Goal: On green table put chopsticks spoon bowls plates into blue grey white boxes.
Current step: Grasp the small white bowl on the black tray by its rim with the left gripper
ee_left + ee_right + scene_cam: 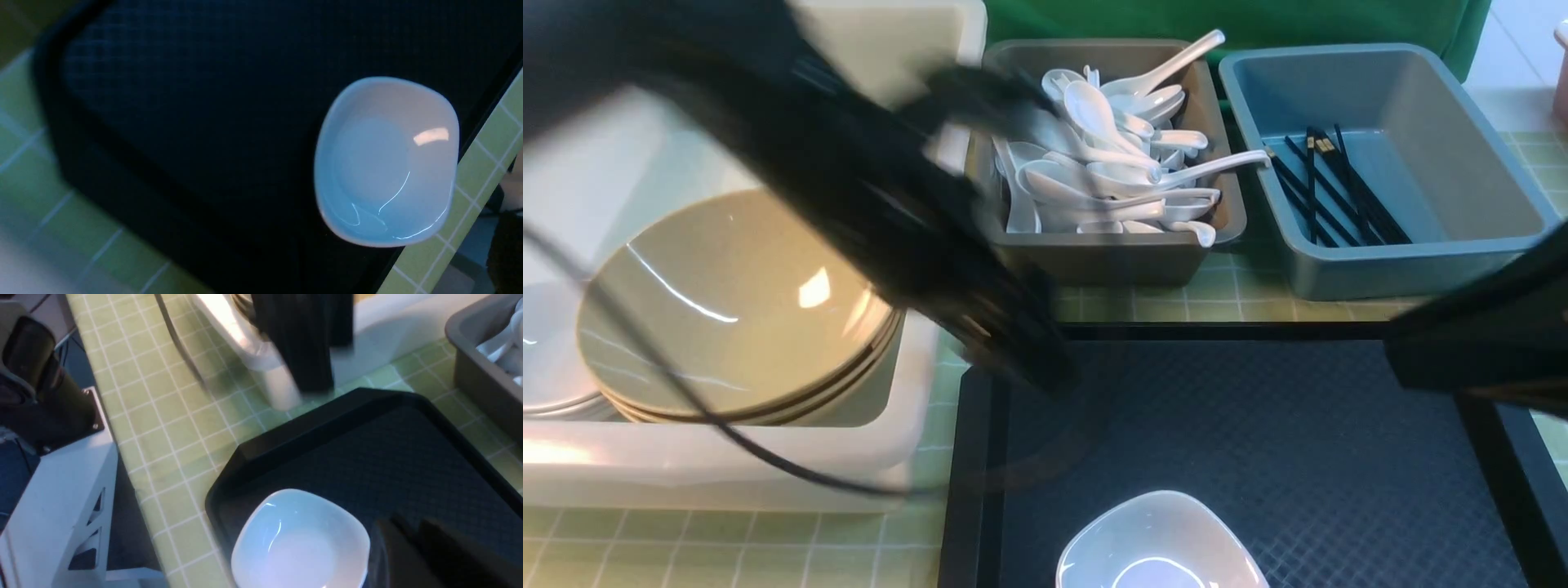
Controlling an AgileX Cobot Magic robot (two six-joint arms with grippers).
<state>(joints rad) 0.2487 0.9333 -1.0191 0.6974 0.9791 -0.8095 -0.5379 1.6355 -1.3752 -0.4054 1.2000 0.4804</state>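
Observation:
A white plate (1160,543) (386,163) (300,543) lies alone at the near edge of the black tray (1258,425). My right gripper (402,524) hovers high over the tray's right edge, its fingers narrowly apart with nothing between them. My left gripper (1037,367) is a motion blur over the tray's far left corner, and its jaws are unreadable. Tan bowls (727,302) and white plates (547,351) are stacked in the white box (727,474). Spoons (1111,163) fill the grey box (1111,257). Chopsticks (1331,188) lie in the blue box (1405,261).
The green table (727,547) shows around the tray and between the boxes. The left arm's cable (686,392) hangs over the bowls. The table's near edge drops off just beyond the plate (470,212).

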